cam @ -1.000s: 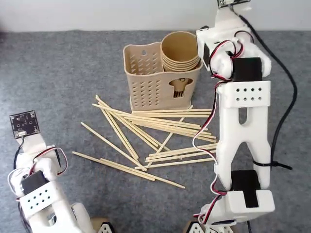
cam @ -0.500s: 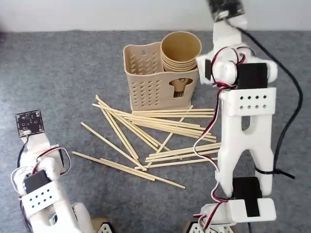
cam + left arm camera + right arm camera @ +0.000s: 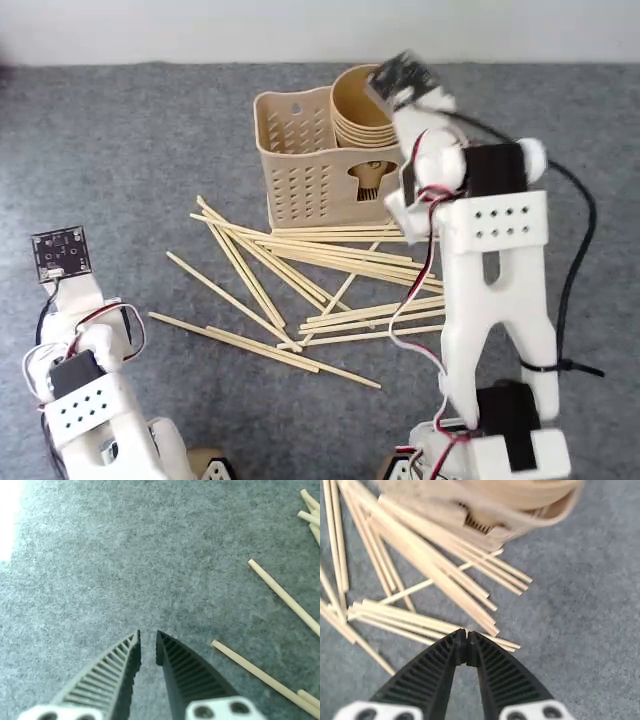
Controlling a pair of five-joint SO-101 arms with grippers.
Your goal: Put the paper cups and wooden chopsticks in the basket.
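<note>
From above, the stacked paper cups (image 3: 368, 105) are seen already nested in the right-hand compartment of the perforated plastic basket (image 3: 300, 150), while the wooden chopsticks (image 3: 320, 270) are left fanned across the grey, felt-like counter (image 3: 120, 150) in front of it, most of them lying crosswise and overlapping. The right arm (image 3: 490, 270) is bent over the pile's near end beside the basket, judged to be placed there for a pick of the sticks; the left arm (image 3: 80, 390) is kept low at the counter's near corner, well apart from the basket. In the left wrist view, the left gripper (image 3: 148, 635) is shown just above the napped counter (image 3: 100, 555), its ribbed jaws drawn almost together with only a slit between them and nothing held, a few slim, square-cut chopsticks (image 3: 285, 597) lying off to one side. In the right wrist view, the right gripper (image 3: 467, 639) is shown with jaws closed tip to tip and empty, poised over the ends of a bundle of pale chopsticks (image 3: 435, 570), the tan basket (image 3: 475, 525) beyond them.
</note>
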